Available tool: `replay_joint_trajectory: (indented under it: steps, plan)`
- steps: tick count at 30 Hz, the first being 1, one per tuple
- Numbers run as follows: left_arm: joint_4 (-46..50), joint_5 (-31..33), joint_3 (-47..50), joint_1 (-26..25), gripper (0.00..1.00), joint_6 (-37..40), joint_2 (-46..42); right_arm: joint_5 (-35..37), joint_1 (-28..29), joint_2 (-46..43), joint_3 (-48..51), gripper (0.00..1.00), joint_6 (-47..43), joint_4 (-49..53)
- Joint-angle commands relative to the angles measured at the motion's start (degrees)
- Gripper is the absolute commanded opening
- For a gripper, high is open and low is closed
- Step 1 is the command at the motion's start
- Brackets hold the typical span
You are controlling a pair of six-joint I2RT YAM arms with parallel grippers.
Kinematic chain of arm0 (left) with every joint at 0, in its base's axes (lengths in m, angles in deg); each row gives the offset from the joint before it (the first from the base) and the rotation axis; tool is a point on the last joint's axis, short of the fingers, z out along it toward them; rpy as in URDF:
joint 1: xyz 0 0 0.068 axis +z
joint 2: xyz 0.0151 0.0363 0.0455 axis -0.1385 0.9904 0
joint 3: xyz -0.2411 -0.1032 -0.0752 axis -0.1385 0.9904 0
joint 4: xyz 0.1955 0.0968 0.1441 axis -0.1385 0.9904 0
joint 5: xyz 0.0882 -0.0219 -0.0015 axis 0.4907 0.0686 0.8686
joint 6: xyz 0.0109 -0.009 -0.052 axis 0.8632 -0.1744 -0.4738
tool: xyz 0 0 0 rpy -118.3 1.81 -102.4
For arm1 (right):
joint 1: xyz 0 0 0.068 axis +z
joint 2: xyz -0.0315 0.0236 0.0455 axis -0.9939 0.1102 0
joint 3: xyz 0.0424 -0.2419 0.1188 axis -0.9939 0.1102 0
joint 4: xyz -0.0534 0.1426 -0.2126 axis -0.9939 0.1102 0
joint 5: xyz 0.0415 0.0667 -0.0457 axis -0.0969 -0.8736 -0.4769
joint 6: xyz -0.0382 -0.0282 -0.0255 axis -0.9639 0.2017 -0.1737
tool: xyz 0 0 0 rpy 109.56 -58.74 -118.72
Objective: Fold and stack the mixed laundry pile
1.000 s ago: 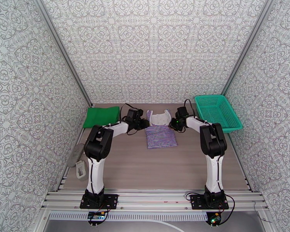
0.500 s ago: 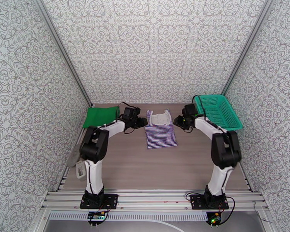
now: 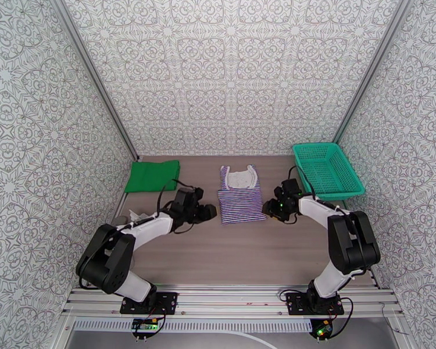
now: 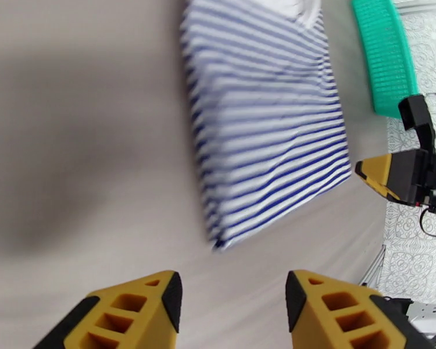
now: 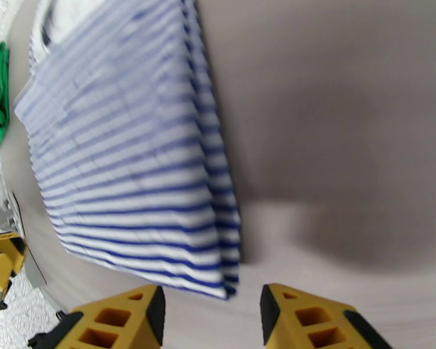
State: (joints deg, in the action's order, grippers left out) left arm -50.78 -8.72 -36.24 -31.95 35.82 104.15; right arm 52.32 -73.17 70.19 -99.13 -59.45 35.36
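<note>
At the far left corner of the table [image 3: 229,257], the green cloth [image 3: 153,175] is lying flat, well apart from the other garment. To its right and nearer to the bases, the left gripper [image 3: 209,212] is hovering low, just beside the near left corner of the striped shirt [image 3: 241,199] and not touching it. In the left wrist view its yellow fingers [image 4: 142,309] are standing spread, with only bare table between them, and the shirt's corner is lying a little ahead of the tips.

The striped shirt is resting in the middle of the far half of the table, folded into a narrow rectangle, with its white collar pointing to the back wall.

On the other side of the shirt, the right gripper [image 3: 270,207] is waiting near the near right corner, also apart from the cloth. In the right wrist view its jaws are standing apart and are holding nothing; the folded edge of the shirt is showing several layers there.

At the far right, the teal basket [image 3: 328,170] is standing against the wall.
</note>
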Motion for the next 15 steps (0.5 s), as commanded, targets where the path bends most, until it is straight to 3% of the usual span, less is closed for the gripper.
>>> replay_joint_trajectory:
  steps: [1, 10, 15]
  plan:
    - [-8.0, -0.65, 3.06, -1.12, 0.54, -5.76, -1.09, -6.23, -1.1, -0.3, 3.04, 0.49, 2.7, -6.58]
    - [-12.88, 0.05, 4.91, -3.27, 0.54, -8.72, 1.85, -9.55, -1.19, 3.5, 3.72, 0.43, 7.47, -12.3]
    - [-13.1, 0.85, 5.11, -3.83, 0.54, -10.01, 2.7, -9.08, -1.19, 3.71, 3.71, 0.34, 8.13, -12.09]
